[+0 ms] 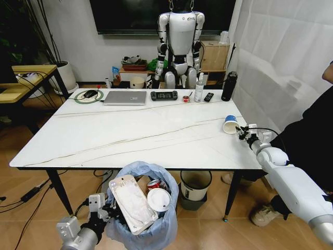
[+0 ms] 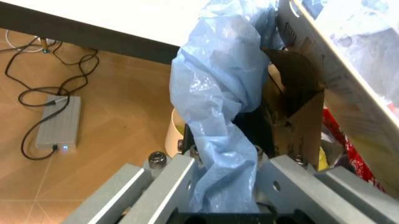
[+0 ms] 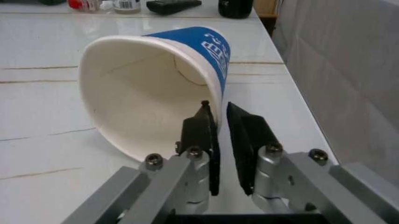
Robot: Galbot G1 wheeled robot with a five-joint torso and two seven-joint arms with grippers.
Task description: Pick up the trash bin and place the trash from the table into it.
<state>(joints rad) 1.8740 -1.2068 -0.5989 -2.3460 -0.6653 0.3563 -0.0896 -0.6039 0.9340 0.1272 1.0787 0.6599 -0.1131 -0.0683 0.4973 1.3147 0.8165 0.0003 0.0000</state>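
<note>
Blue paper cup point(image 3: 156, 88): lies on its side near the table point(image 1: 140, 135) right edge; your right gripper point(image 3: 219, 140) pinches its rim wall for lifting. Trash bin point(image 1: 143, 208): below the front edge, your left gripper point(image 2: 224, 172) clamping its bag, ready to receive.

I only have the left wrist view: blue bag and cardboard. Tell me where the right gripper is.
Observer: The right gripper is at the right edge of the table, pinching the rim of the blue paper cup, which lies on its side.
Operator: Report what tops the trash bin.
Observer: In the trash bin, whose bag the left gripper holds, a white lid lies on top beside a crushed red can.
</note>
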